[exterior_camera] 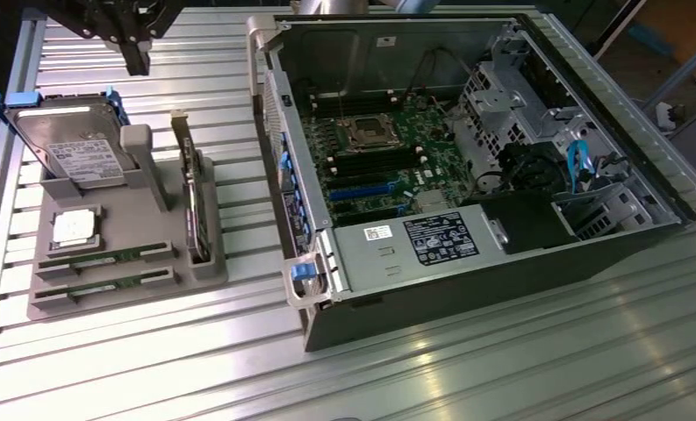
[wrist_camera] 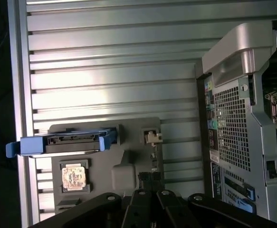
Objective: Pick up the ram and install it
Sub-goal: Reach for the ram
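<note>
1. Two ram sticks [exterior_camera: 99,257] [exterior_camera: 99,288], green and alike.
2. One hard drive [exterior_camera: 69,149], in a blue caddy.
3. One square silver processor chip [exterior_camera: 75,226].
4. One dark expansion card [exterior_camera: 193,197].
5. One grey holder [exterior_camera: 137,303] carrying these parts.
6. One open computer case [exterior_camera: 465,294].
7. One tool [exterior_camera: 134,54].
8. One ribbed metal tabletop [exterior_camera: 500,368].

Tabletop [exterior_camera: 500,368]: ribbed silver metal slats. Grey parts holder [exterior_camera: 125,303] sits at left centre. Open computer case [exterior_camera: 465,298] lies on its side centre-right, just beside it.
</note>
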Controlling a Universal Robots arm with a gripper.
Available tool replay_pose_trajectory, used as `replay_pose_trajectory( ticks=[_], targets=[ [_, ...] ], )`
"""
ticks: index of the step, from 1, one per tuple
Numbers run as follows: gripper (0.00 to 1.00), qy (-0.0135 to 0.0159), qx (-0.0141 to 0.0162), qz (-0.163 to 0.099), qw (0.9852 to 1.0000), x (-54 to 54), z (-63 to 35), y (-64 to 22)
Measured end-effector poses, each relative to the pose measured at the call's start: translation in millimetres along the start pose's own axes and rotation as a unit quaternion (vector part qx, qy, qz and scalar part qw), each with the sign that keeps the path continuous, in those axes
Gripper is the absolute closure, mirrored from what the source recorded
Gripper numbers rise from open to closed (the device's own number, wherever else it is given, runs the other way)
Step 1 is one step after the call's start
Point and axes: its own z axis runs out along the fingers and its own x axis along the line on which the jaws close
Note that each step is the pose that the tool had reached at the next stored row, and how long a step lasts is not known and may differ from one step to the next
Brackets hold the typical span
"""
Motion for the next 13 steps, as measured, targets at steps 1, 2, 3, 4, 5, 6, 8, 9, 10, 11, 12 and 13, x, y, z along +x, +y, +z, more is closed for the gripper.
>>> replay_pose_trajectory(
  ticks=[1,2,3,4,5,6,8,9,10,11,12,13],
  targets=[
    [0.89,-0.0001,0.0000,0.000,1.0000,3.5,-0.1,-0.3],
    [0.89,-0.0001,0.0000,0.000,1.0000,5.7,-0.1,-0.4],
    [0.89,-0.0001,0.0000,0.000,1.0000,7.6,-0.2,-0.6],
    [0.89,-0.0001,0.0000,0.000,1.0000,9.7,-0.3,-0.7],
    [0.89,-0.0001,0.0000,0.000,1.0000,12.2,-0.4,-0.9],
    [0.89,-0.0001,0.0000,0.000,1.0000,14.4,-0.5,-1.1],
    [0.89,-0.0002,0.0000,0.000,1.0000,20.6,-0.6,-1.6],
    [0.89,-0.0002,0.0000,0.000,1.0000,23.1,-0.7,-1.8],
    [0.89,-0.0002,0.0000,0.000,1.0000,24.8,-0.7,-1.9],
    [0.89,-0.0003,0.0000,0.000,1.0000,28.1,-0.8,-2.2],
    [0.89,-0.0002,0.0000,0.000,1.0000,30.8,-1.0,-2.4],
    [0.89,-0.0003,0.0000,0.000,1.0000,32.4,-1.0,-2.5]
  ],
)
